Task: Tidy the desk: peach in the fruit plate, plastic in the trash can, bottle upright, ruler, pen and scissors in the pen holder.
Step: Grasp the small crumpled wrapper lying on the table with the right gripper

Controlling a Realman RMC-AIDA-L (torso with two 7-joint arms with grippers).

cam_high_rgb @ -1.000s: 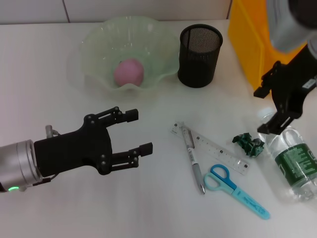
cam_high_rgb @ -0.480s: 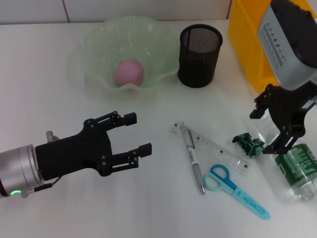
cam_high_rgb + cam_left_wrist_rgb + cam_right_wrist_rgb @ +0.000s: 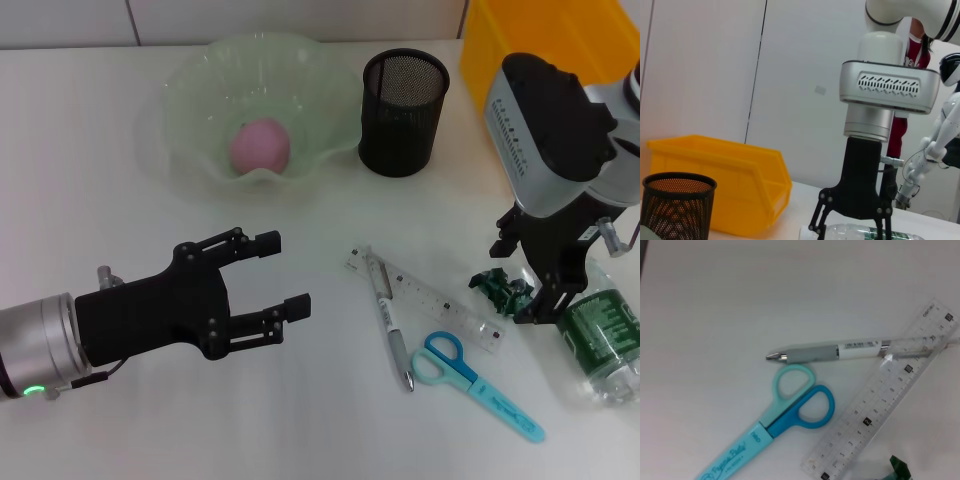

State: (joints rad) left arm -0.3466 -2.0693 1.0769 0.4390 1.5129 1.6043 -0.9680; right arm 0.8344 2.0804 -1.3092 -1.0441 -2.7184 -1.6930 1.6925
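Head view, left to right: the left gripper hovers over the desk, fingers wide apart, holding nothing. The peach sits in the fruit plate. Ruler, pen and scissors lie flat. The right gripper is spread around the green plastic, beside the lying bottle.

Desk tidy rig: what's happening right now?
The right claw is open and lowered over the crumpled green plastic, beside the bottle, which lies on its side. The left claw hovers open over bare desk, holding nothing. The peach is already in the fruit plate. The ruler, pen and scissors lie on the desk, with the pen holder empty as far as shows.
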